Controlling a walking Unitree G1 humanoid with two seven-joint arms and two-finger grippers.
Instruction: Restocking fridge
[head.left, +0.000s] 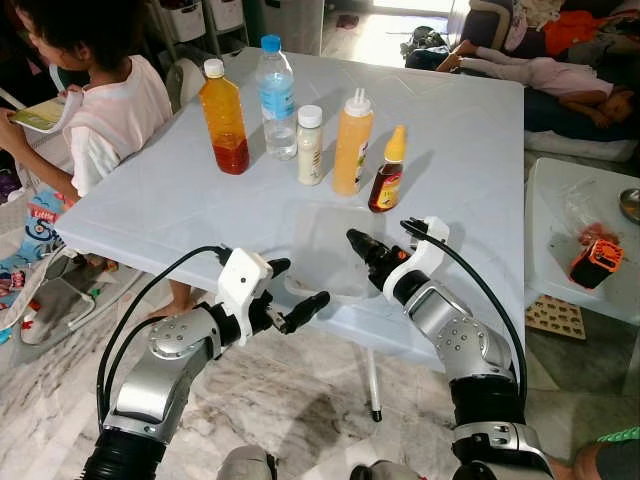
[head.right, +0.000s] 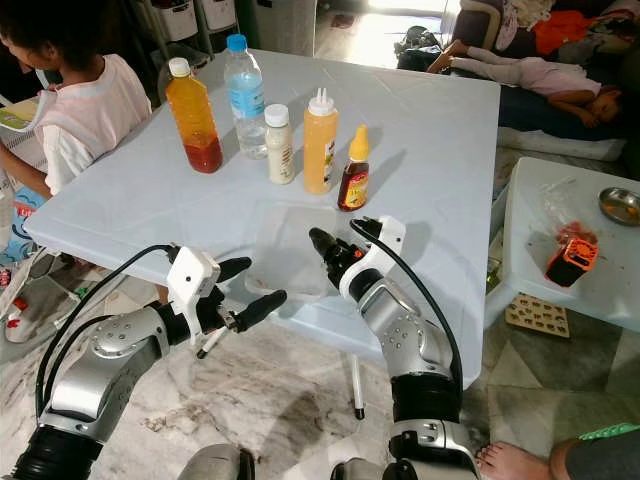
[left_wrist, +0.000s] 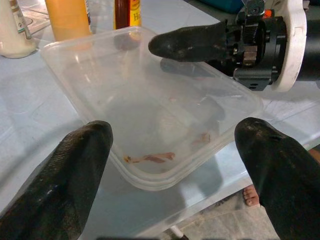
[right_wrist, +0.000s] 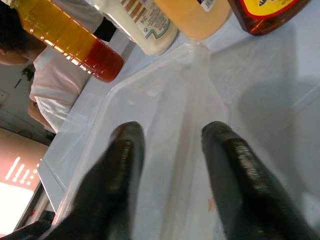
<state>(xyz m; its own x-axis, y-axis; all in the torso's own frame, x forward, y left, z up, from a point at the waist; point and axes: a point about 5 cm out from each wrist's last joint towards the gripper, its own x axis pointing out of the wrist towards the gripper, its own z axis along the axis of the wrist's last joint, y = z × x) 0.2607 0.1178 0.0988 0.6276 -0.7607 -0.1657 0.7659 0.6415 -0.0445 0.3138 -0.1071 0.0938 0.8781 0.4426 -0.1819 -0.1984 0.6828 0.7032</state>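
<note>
- Clear plastic container (head.left: 330, 250) sits at the near edge of the pale blue table (head.left: 480, 140), empty bar some reddish scraps on its floor.
- Right gripper (head.left: 358, 245) is over the container's right rim — fingers parted, one either side of the wall, not clamped.
- Left gripper (head.left: 290, 290) hangs just off the table edge at the container's near-left corner, fingers spread wide, holding nothing.
- Behind the container, a row: oil bottle (head.left: 223, 118), water bottle (head.left: 275, 98), white bottle (head.left: 310, 145), orange squeeze bottle (head.left: 352, 142), small sauce bottle (head.left: 388, 172).
- Person (head.left: 95, 100) sits at the table's left.
</note>
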